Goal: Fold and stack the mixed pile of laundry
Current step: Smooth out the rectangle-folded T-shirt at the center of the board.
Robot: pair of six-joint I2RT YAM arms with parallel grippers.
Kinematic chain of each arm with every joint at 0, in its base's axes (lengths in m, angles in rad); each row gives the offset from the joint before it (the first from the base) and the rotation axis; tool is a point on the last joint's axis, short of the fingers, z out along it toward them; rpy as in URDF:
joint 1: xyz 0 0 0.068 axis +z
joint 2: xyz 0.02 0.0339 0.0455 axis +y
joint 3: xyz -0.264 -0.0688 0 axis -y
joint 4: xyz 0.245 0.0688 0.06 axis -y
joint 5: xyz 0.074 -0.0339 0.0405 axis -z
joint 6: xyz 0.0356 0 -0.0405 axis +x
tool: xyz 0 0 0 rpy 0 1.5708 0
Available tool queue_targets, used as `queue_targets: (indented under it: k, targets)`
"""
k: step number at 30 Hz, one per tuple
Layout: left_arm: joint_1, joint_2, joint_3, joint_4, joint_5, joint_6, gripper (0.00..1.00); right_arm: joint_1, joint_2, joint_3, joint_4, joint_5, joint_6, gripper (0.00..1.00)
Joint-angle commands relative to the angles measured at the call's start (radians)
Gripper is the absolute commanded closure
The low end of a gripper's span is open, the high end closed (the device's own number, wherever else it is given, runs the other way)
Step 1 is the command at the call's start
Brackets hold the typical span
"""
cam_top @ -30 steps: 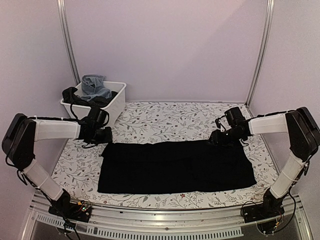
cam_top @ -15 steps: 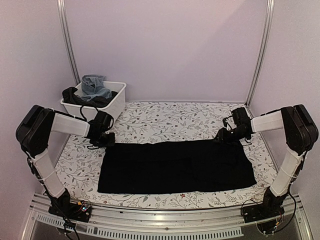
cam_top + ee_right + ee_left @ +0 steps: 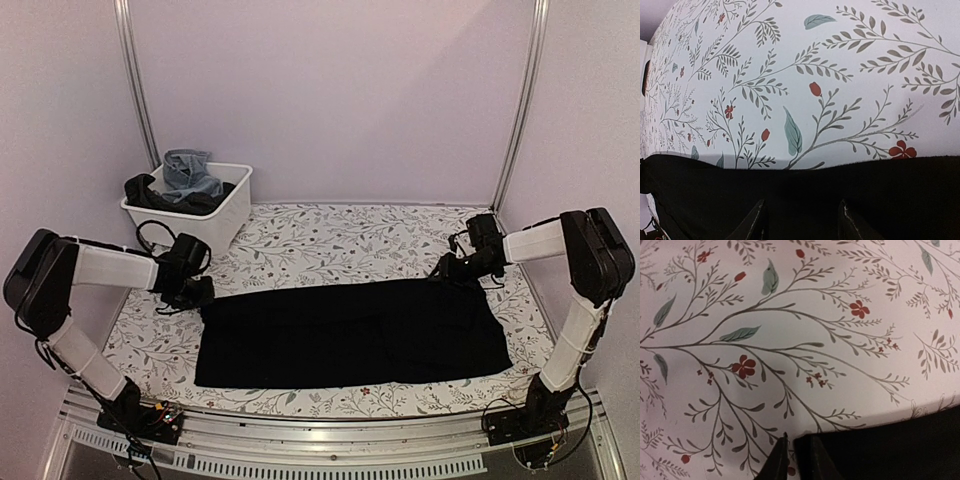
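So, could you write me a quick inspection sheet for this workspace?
Surface: floral tablecloth, lying flat.
Job's things: black cloth spread flat at the near middle; light blue denim and dark clothes heaped in the white bin at the far left.
Clutter: nothing seen.
Grippers: left gripper at the black cloth's far left corner, fingers nearly together, grip unclear; right gripper open over its far right edge.
Cables: black cables looped at both wrists.
Surroundings: plain pale walls, metal posts, aluminium rail along the near edge.
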Motion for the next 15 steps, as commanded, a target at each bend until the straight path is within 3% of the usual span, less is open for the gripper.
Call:
queue_targets:
  k: [1, 3, 8, 15]
  targets:
    - [0.030, -0.090, -0.051, -0.055, -0.091, -0.066, 0.73, -0.018, 0.048, 0.015, -0.031, 0.027, -0.006, 0.53]
    - [0.029, -0.146, -0.065, -0.039, -0.096, -0.068, 0.66, -0.018, 0.048, 0.021, -0.031, 0.020, -0.014, 0.53]
    - [0.013, -0.249, -0.061, 0.037, 0.020, 0.012, 0.64, -0.018, 0.051, 0.050, -0.053, 0.039, -0.031, 0.53]
    - [-0.135, -0.147, 0.024, 0.038, 0.094, 0.084, 0.65, -0.018, 0.040, 0.085, -0.133, 0.123, -0.061, 0.55]
